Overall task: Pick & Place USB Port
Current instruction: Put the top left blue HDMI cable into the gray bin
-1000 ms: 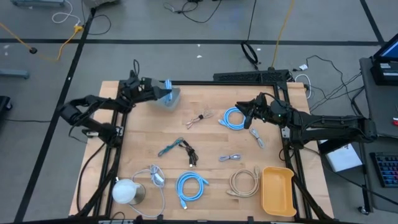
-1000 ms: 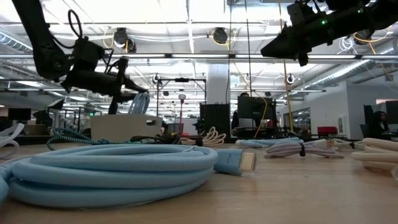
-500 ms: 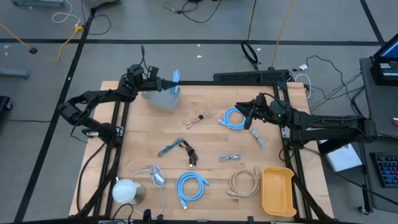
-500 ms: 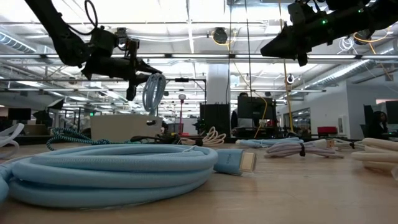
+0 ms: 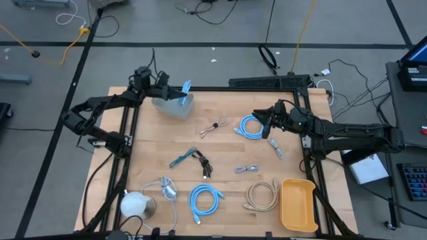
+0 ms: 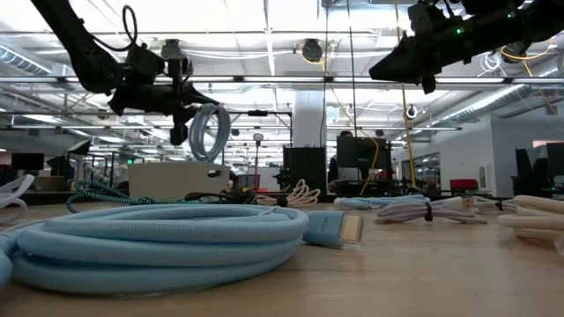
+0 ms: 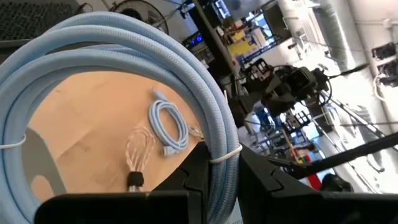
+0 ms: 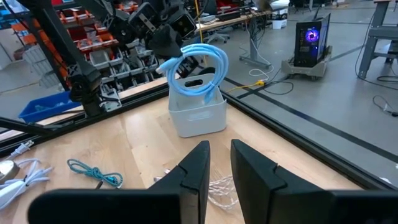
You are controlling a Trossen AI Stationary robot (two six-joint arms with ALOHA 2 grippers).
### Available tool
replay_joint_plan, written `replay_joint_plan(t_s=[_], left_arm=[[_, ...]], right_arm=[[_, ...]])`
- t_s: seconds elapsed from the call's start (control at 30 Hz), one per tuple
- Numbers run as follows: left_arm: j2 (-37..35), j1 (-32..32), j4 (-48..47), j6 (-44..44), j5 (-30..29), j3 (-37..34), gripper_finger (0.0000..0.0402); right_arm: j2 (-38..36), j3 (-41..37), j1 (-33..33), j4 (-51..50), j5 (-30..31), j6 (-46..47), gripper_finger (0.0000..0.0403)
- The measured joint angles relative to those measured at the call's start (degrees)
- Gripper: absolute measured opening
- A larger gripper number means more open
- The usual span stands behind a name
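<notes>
My left gripper (image 5: 172,89) is shut on a light-blue coiled cable (image 5: 185,89), held over the pale grey bin (image 5: 175,107) at the table's far left. In the low view the coil (image 6: 205,132) hangs below the fingers, above the bin (image 6: 176,180). The right wrist view shows the coil (image 8: 199,65) just above the bin's (image 8: 198,115) opening. My right gripper (image 5: 261,121) waits in the air beside another blue coil (image 5: 251,127) on the right; its fingers (image 8: 198,168) stand a narrow gap apart. My left gripper pinches the coil's bundled strands (image 7: 224,163) between its two fingers (image 7: 198,167), next to a white tie. The fingers lie across the strands and come nearly level from the table's left. The coil is lifted clear, on edge, hanging over the bin.
Loose on the wood lie a teal cable (image 5: 181,159), a black cable (image 5: 203,167), a grey cable (image 5: 246,169), a blue coil (image 5: 203,200), a beige coil (image 5: 261,195), a yellow tray (image 5: 297,204) and a white round object (image 5: 135,205). The table's middle has bare wood.
My left gripper has risen and moved slightly to the right and away, still shut on the coil. The coil has been raised and still hangs on edge over the bin.
</notes>
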Motion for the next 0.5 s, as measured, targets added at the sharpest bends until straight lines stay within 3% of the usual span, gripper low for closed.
replay_joint_plan(t_s=[0.27,0.5], left_arm=[[0.02,-1.34,-10.81,6.56,2.20,0.00,0.0050],[0.02,-1.68,-13.04,9.24,0.57,0.00,0.0050]], right_arm=[[0.01,0.00,0.00,0.00,0.04,-0.26,0.0061],[0.00,0.00,0.00,0.00,0.04,-0.24,0.0061]])
